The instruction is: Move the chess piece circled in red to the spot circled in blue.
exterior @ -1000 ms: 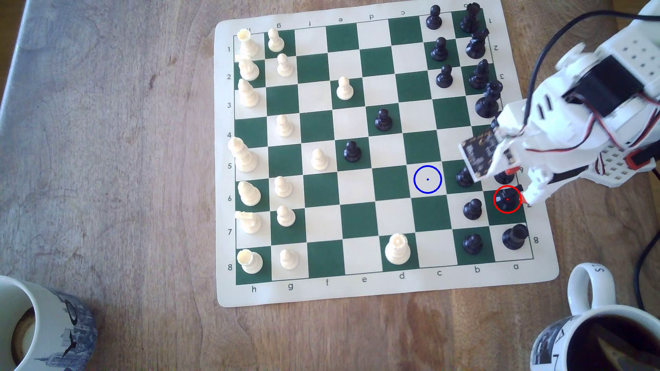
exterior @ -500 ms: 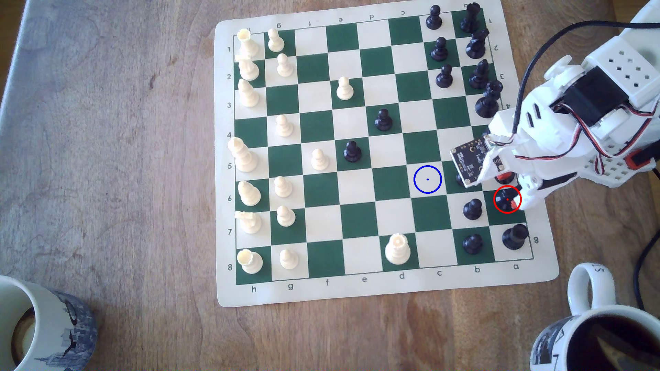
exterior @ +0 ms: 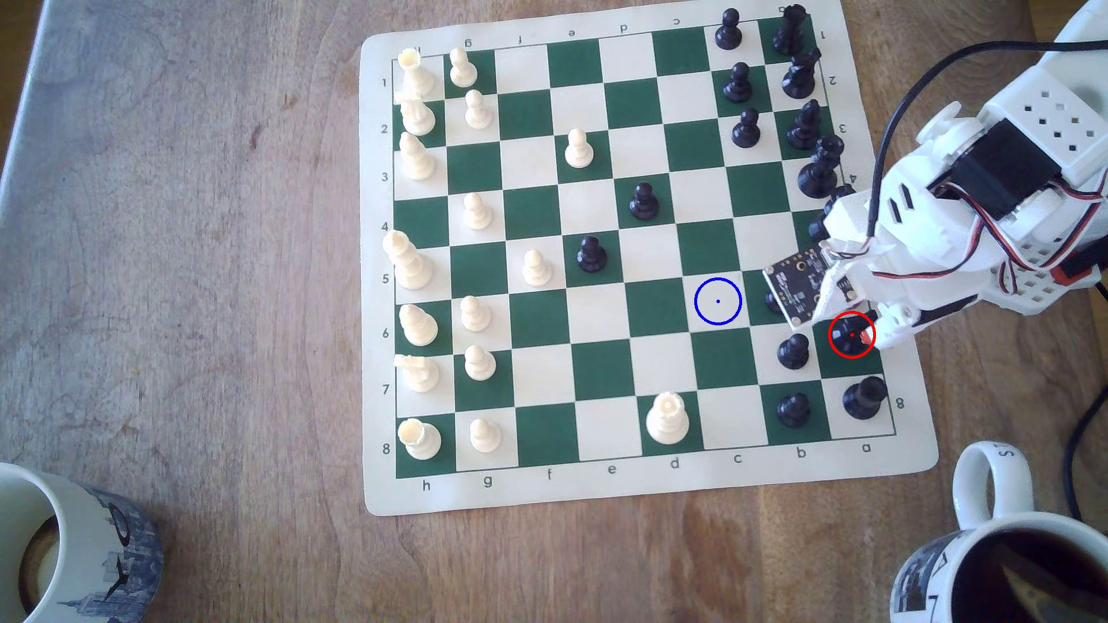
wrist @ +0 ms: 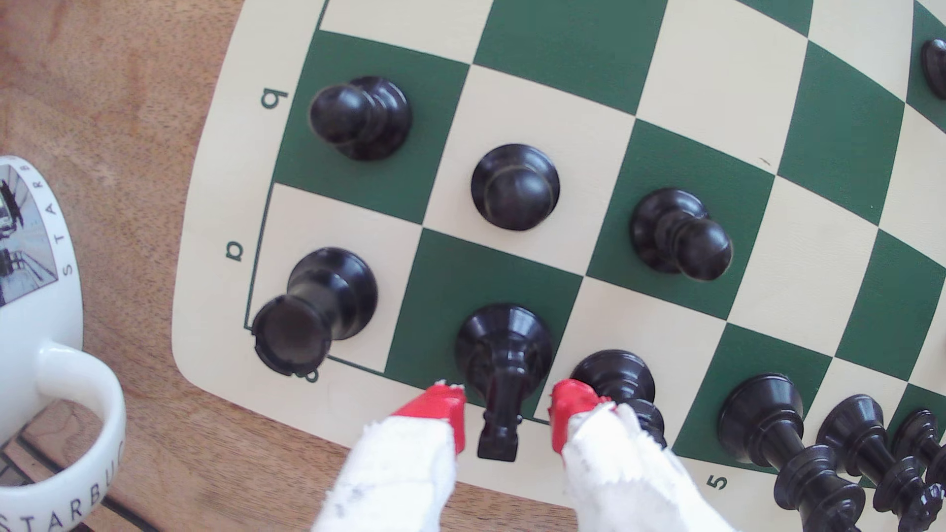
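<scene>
At the exterior view's right board edge, the red-tipped white tool straddles the glossy black knight-like chess piece, jaws apart, gripping nothing; lift and carry to the blue-ringed cream square remain.

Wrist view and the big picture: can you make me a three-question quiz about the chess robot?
1. True or false: the glossy black knight-like chess piece stands between the open red-tipped jaws, with a gap on each side.
2. The blue-ringed cream square holds: A) a pawn, B) nothing, C) a queen.
3. Which black flat-topped piece stands on the board's corner square?

Key: 1 true; 2 B; 3 a rook.
</scene>
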Controlling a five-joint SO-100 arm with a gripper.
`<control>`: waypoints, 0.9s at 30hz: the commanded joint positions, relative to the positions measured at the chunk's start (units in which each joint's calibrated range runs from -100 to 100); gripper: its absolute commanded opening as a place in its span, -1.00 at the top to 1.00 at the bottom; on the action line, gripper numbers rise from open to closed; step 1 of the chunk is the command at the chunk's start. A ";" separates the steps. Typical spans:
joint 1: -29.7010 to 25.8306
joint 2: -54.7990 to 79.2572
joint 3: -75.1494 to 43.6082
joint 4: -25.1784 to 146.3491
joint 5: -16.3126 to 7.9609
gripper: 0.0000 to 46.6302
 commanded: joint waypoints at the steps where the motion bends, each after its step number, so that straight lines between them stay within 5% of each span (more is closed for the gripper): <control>1: -0.62 0.67 -0.54 -0.60 0.15 0.69; 13: -1.48 0.75 -4.80 1.78 0.24 0.96; 27: 1.50 5.93 -24.92 4.16 1.47 0.99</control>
